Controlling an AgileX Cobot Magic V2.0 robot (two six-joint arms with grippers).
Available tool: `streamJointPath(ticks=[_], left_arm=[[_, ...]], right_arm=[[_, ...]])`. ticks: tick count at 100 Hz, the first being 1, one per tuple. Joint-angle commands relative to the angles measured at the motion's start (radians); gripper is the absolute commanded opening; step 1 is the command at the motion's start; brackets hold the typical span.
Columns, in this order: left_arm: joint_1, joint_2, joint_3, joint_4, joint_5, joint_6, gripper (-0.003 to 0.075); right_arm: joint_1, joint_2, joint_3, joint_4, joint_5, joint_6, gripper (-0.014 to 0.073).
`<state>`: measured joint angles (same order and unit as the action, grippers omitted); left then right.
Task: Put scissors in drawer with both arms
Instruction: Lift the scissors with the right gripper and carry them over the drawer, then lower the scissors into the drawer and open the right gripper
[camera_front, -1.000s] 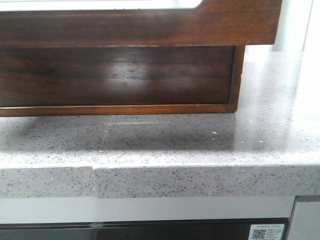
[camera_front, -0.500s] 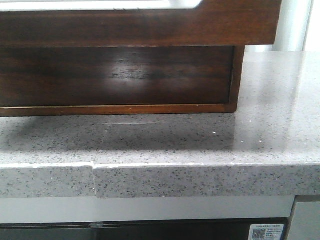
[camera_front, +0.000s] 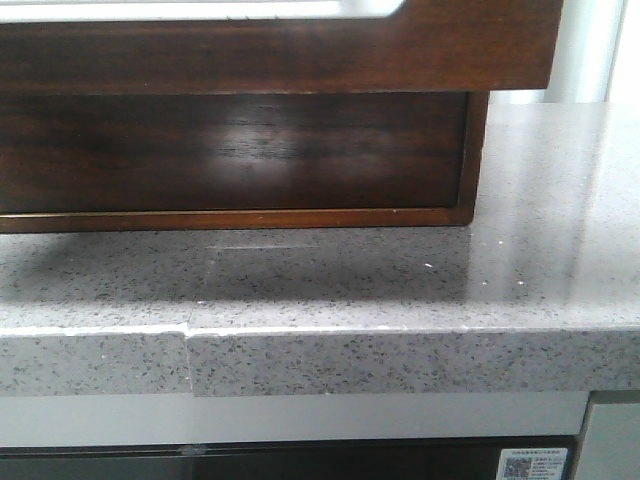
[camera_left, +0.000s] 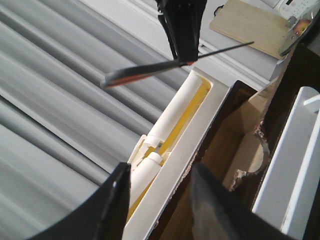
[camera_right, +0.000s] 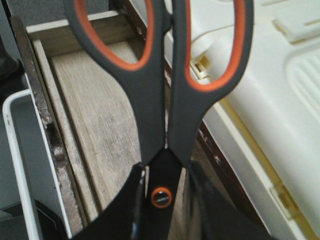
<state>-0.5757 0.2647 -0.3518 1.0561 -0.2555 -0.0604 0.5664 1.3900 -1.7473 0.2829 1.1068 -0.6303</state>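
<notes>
I see my right gripper (camera_right: 162, 210) clamped on the scissors (camera_right: 160, 90) near the orange pivot, holding them above the open drawer (camera_right: 95, 120), blades closed. My left gripper (camera_left: 160, 200) has its fingers spread apart and empty, beside the drawer's wooden edge.

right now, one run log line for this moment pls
phase: scissors held over open drawer | right gripper: shut on scissors near pivot | left gripper: open, holding nothing | scissors: not yet released
</notes>
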Motion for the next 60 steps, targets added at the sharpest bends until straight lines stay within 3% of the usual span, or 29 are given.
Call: streamJointPath(ticks=[1,25,60], left_arm=[[-0.005,0.011,-0.029,-0.033,-0.025,-0.014,0.0272],[-0.005,0.011,-0.029,-0.033,-0.024,-0.014,0.0272],[-0.005,0.011,-0.029,-0.033,-0.022,-0.014,0.0272]], right_arm=[[0.044,0.02,-0.031,-0.057,-0.08,-0.02,-0.0069],[0.138,0.126,-0.031,-0.251,-0.071,-0.029,-0.0069],[0.15,0.189,-0.031,-0.26,-0.014,-0.058,-0.0069]])
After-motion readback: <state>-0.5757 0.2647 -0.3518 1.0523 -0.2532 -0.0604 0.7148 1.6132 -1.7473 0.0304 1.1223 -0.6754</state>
